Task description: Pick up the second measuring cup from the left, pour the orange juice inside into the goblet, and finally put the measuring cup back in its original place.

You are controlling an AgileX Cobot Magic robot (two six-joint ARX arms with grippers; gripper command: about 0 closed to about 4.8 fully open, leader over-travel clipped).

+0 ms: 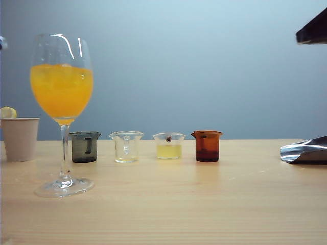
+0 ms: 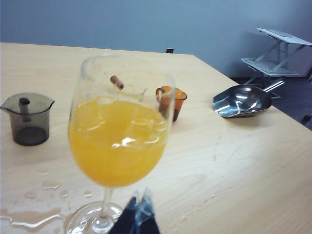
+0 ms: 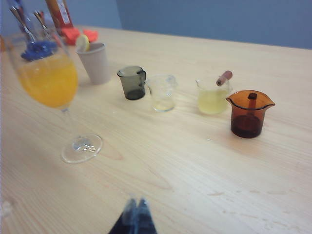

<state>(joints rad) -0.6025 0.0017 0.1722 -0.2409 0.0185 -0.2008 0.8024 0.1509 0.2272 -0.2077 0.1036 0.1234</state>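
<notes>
Exterior view shows our job nearly finished: the goblet (image 1: 62,115) stands filled with orange juice (image 1: 61,91), and the second cup (image 1: 126,146) sits emptied in its row, between the grey cup (image 1: 85,146) and the yellow-filled cup (image 1: 169,145), with the amber cup (image 1: 207,145) at the far end. We judge the pour and the return both done, so what remains is only to draw our arms clear; the next move calls for no grasp, just keeping away from the tall glass.

Our right hand (image 3: 136,214) shows its fingertips pressed together, holding nothing, raised above bare surface (image 3: 204,170); the second cup (image 3: 162,91) lies well ahead of it, apart. Our left hand (image 2: 139,214) also looks closed and empty, its tips well above the level of the goblet's (image 2: 119,141) foot. Spilled drops wet the surface near that foot, so a careless retreat could nudge the glass.
</notes>
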